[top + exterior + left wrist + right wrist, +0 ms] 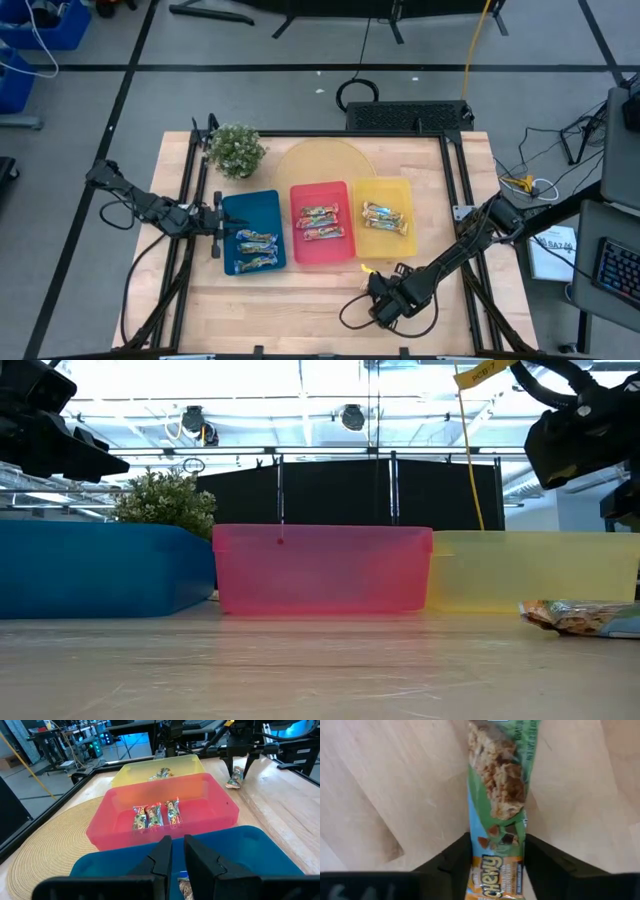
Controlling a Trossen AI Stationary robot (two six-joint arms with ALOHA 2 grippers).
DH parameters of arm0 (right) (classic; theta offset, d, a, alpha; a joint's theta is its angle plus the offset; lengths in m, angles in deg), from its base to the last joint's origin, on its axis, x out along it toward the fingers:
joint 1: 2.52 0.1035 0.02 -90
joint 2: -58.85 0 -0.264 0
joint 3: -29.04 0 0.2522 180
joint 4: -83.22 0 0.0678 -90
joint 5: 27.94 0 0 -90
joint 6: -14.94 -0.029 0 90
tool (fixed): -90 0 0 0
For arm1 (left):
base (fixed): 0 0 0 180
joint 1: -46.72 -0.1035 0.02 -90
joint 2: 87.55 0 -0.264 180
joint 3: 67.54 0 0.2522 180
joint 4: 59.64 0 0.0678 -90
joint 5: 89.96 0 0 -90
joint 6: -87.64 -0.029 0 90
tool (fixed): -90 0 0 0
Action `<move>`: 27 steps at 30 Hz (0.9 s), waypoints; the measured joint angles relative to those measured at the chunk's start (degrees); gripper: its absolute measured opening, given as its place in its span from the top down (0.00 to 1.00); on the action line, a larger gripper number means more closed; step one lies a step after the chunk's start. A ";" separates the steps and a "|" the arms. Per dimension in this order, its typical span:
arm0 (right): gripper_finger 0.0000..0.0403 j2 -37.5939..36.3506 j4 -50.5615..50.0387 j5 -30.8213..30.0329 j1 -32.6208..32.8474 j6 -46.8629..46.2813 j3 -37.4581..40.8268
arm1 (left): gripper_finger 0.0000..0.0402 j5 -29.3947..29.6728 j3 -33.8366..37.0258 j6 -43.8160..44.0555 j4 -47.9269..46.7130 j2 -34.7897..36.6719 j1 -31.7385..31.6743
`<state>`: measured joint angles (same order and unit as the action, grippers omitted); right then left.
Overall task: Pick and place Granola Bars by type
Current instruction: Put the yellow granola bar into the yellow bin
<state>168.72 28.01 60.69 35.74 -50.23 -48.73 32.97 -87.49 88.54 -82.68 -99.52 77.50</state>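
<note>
A blue tray (268,205), a red tray (320,192) and a yellow tray (395,190) stand side by side. Blue-silver bars (255,250) lie in the blue tray, red-green bars (155,815) in the red one, orange-gold bars (384,218) in the yellow one. One orange-gold and green bar (497,795) lies flat on the table in front of the yellow tray; it also shows in the low view (585,617). My right gripper (240,767) is down around it and closing, a finger to either side, apart from it. My left gripper (177,855) is slightly open and empty over the blue tray's left end.
A potted plant (236,148) stands at the far left of the table. A round woven mat (50,850) lies behind the trays. Bare wood (290,300) spreads in front of the trays, to the left of the loose bar.
</note>
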 joint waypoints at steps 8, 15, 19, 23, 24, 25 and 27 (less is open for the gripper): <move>0.72 -4.27 1.74 -1.62 -0.07 3.26 0.00 | 0.86 0.00 0.00 -0.02 0.07 0.00 0.00; 0.71 -14.18 4.30 -3.89 -1.15 10.90 -0.56 | 0.86 0.02 0.00 -0.04 0.31 0.00 0.00; 0.73 -19.77 6.74 -7.81 -2.51 18.42 -0.97 | 0.86 0.05 0.00 -0.04 0.64 0.00 0.00; 0.73 -26.45 8.34 -13.15 -6.21 26.81 -1.25 | 0.86 0.09 0.00 -0.04 0.90 -0.01 -0.01; 0.73 -27.97 6.93 -14.27 -7.61 28.64 -1.25 | 0.86 0.09 0.00 -0.04 0.96 -0.02 -0.02; 0.73 -29.42 4.75 -15.76 -9.18 30.40 -1.20 | 0.86 0.09 0.00 -0.04 1.04 0.00 0.00; 0.74 -31.70 0.62 -18.68 -12.94 33.71 -1.19 | 0.86 0.09 0.00 -0.05 1.49 -0.02 0.00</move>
<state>137.01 28.63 42.02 22.81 -16.52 -49.91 33.06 -87.50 88.49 -81.19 -99.54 77.50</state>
